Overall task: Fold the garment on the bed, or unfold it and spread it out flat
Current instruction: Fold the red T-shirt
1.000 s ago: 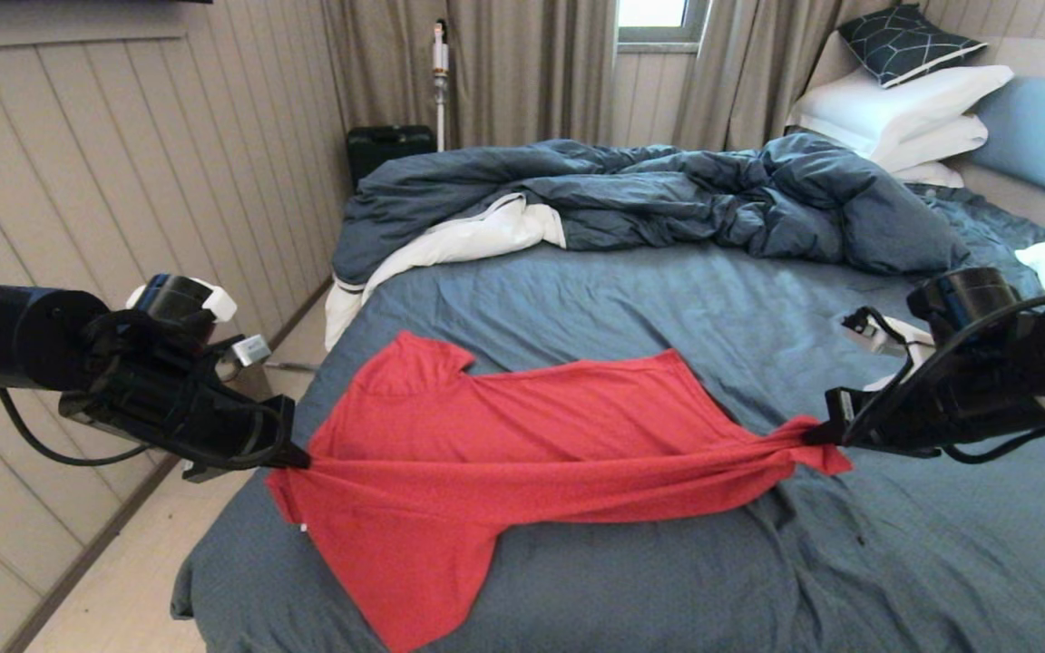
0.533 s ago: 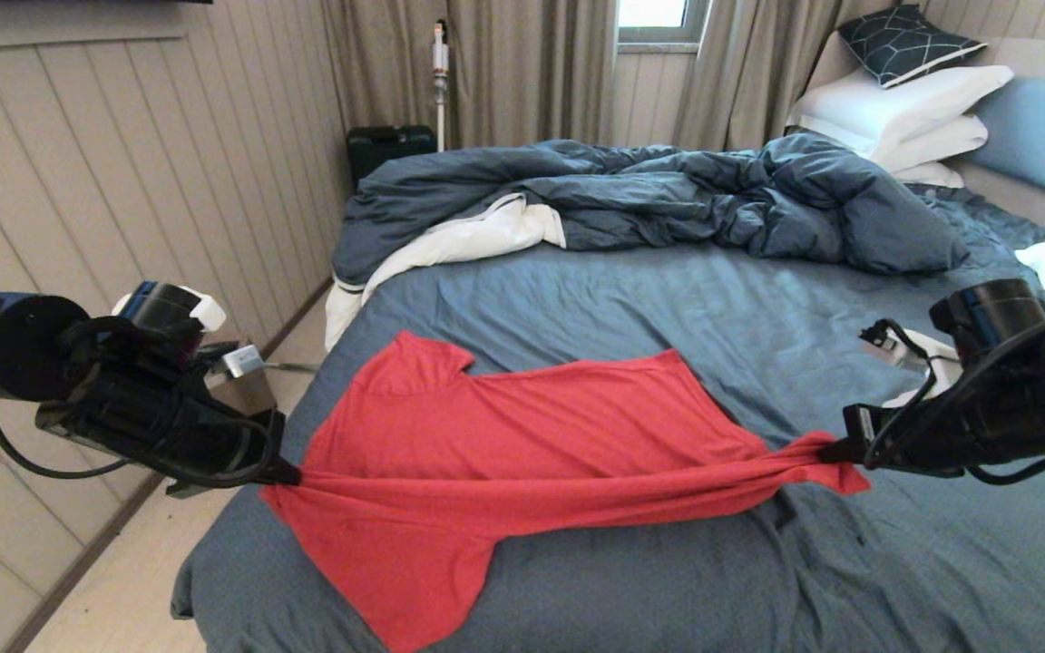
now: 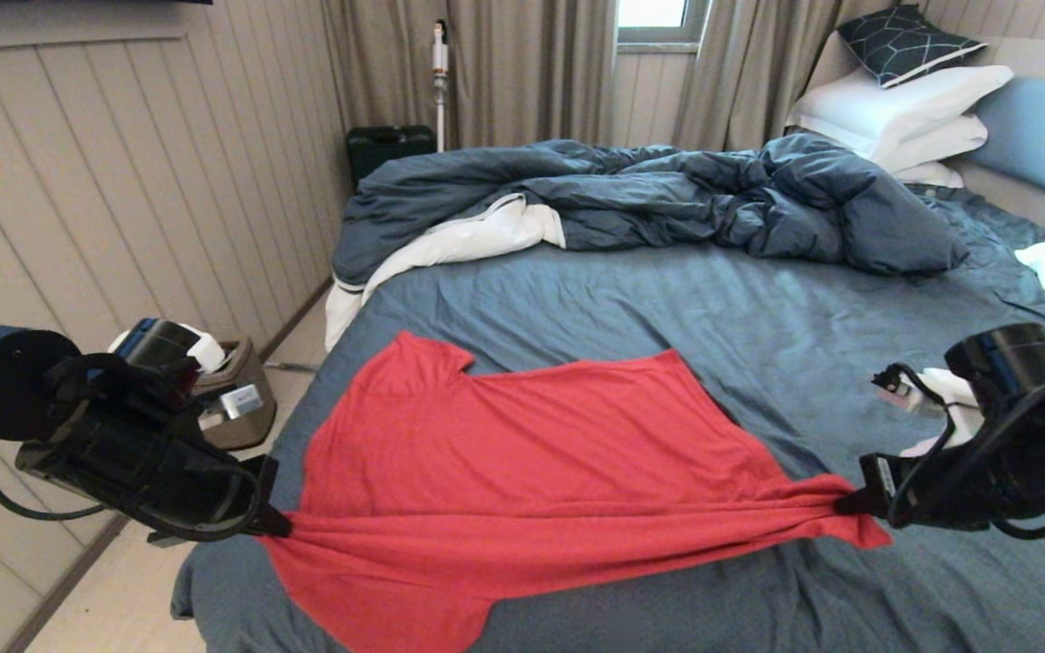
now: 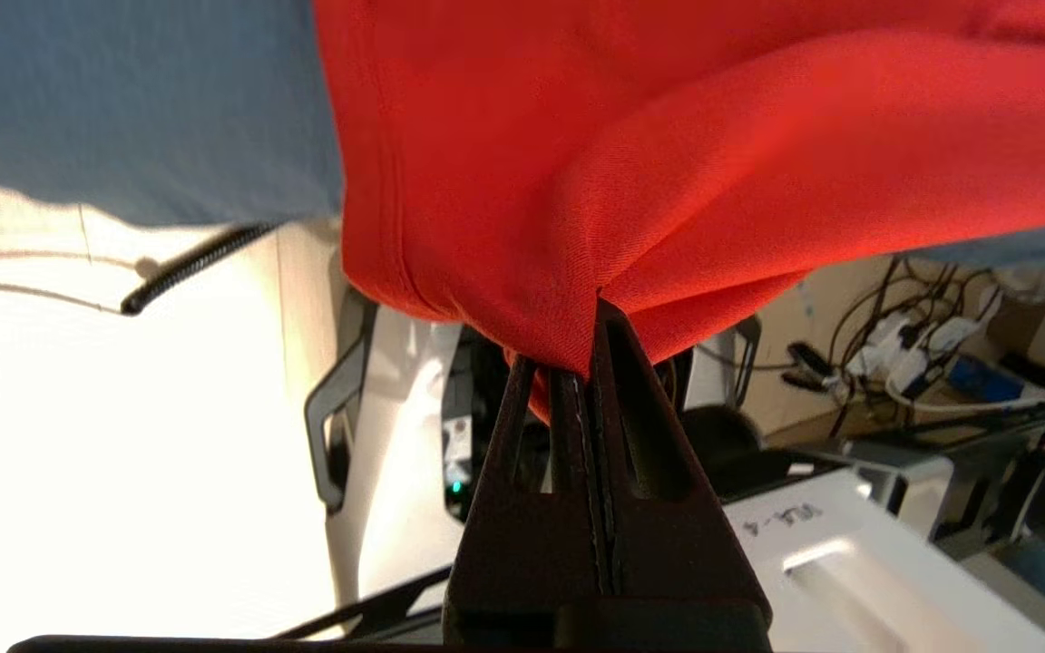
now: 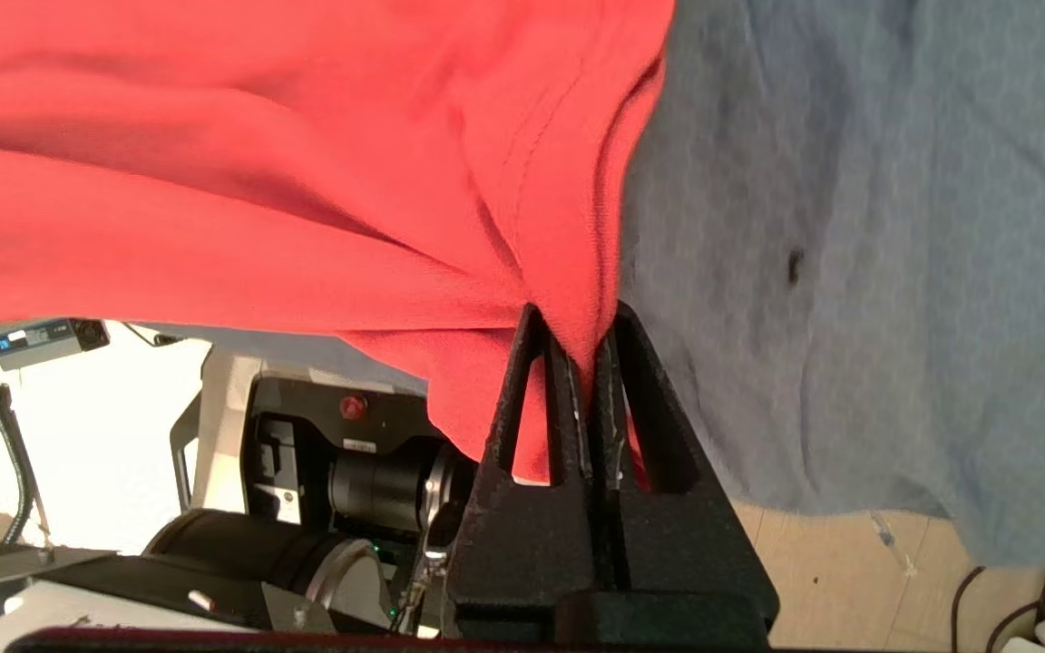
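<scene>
My left gripper (image 3: pixel 279 526) at 8 o'clock and right gripper (image 3: pixel 844 504) at 4 both pinch the red T-shirt (image 3: pixel 522 490), stretched over the bed (image 3: pixel 668 299).

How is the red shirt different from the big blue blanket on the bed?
The garment is bright red; the duvet is dark blue with white lining. The garment is pulled out nearly flat between the left gripper and right gripper; the duvet lies heaped, untouched. Both rest on the bed.

Black arms, looped black cables, white wrist fittings, wedge-shaped black left end effector (image 4: pixel 590 363)
</scene>
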You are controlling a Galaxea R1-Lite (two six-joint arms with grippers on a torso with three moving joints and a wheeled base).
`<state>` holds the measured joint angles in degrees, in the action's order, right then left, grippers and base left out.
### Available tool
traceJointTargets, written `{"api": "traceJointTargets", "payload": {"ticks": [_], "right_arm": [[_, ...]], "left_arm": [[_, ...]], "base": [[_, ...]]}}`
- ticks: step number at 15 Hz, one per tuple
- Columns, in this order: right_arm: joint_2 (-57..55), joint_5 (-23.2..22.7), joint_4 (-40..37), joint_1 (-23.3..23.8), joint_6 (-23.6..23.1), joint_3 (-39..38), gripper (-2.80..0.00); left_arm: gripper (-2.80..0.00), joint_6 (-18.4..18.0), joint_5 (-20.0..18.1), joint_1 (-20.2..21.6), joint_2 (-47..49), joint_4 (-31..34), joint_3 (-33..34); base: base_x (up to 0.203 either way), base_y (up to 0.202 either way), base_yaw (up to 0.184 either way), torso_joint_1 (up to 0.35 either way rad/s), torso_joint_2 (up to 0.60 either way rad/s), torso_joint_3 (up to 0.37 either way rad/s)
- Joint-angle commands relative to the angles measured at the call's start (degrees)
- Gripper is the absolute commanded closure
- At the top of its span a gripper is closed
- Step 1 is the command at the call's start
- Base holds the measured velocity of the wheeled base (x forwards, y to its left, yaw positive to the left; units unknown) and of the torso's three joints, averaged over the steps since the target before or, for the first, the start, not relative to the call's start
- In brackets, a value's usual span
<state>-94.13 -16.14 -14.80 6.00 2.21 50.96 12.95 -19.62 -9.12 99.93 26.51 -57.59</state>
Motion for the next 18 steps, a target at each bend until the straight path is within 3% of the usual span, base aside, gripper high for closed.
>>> {"api": "traceJointTargets", "payload": {"ticks": [1, 5, 11, 18], "right_arm": [[0.6, -0.2, 0.0, 0.0, 0.0, 0.1, 0.00], [-4.3, -0.2, -0.1, -0.2, 0.4, 6.6, 0.00], [-20.4, -0.1, -0.6, -0.7, 0.8, 20.7, 0.00], [-29.2, -0.1, -0.6, -0.9, 0.8, 28.8, 0.00]], "left_arm": [[0.00, 0.1, 0.0, -0.1, -0.5, 0.1, 0.2], [0.00, 0.3, 0.0, 0.1, 2.8, -0.1, -5.8], [0.00, 0.7, 0.0, 1.9, 16.0, 0.4, -17.9], [0.00, 0.9, -0.1, 1.9, 22.8, -0.1, -25.5]], "base": [[0.000, 0.000, 0.000, 0.000, 0.00, 0.000], [0.000, 0.000, 0.000, 0.000, 0.00, 0.000], [0.000, 0.000, 0.000, 0.000, 0.00, 0.000], [0.000, 0.000, 0.000, 0.000, 0.00, 0.000]]}}
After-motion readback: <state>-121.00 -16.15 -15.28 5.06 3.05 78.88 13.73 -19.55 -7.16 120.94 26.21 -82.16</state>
